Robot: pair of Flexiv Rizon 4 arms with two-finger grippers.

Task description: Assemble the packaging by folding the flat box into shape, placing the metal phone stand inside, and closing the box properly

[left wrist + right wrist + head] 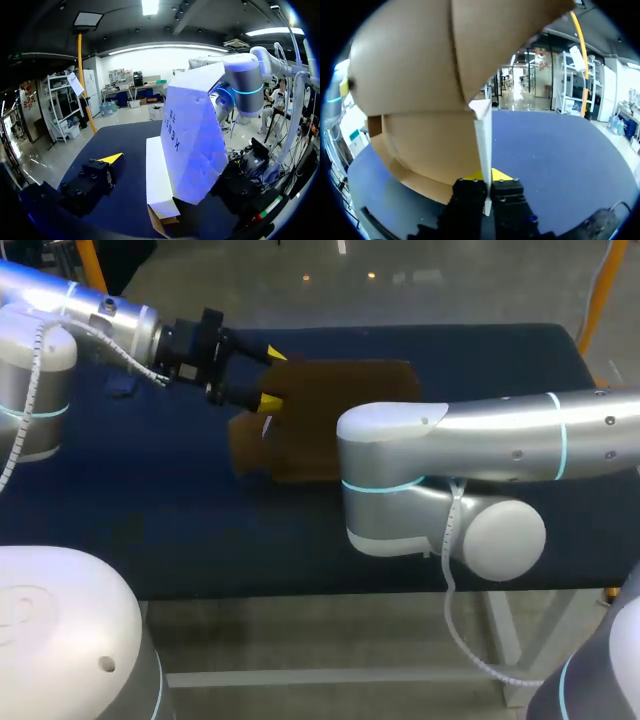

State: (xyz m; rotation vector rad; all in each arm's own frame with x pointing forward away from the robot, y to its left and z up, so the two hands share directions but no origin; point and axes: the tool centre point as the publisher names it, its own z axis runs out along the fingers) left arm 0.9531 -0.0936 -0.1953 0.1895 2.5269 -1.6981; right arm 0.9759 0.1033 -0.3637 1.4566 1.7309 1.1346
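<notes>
A brown cardboard box, partly folded, stands on the dark blue table at the back middle. My left gripper is at the box's left side and is open, one yellow tip on each side of a box panel. In the left wrist view the box rises between the widely parted fingers of that gripper, and its yellow-tipped finger stands clear of the box. My right gripper is shut on a thin upright flap of the box. No phone stand is in view.
My right arm crosses in front of the box from the right and hides the box's lower right part and its own gripper in the head view. Bare blue table lies to the left and along the front.
</notes>
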